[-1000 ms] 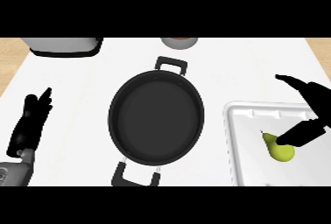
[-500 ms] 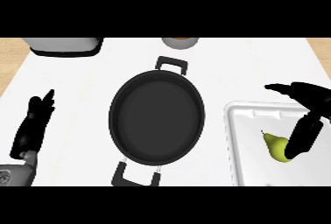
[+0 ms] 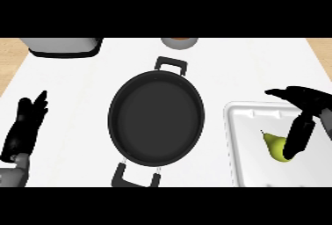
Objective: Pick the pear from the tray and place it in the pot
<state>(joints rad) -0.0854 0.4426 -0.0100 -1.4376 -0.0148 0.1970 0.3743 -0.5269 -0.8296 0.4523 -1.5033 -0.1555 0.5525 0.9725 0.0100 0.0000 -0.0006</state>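
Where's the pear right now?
In the head view the pear lies in the white tray at the right, beside the right hand, right of the pot.

Bright, even light falls on the white counter (image 3: 77, 96), with perhaps faint shadows and no glare.

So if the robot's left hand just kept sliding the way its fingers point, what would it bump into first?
Probably the grey appliance at the counter's far left corner. The left hand points away from the robot, and only bare counter shows between them. How high the hand is remains unclear.
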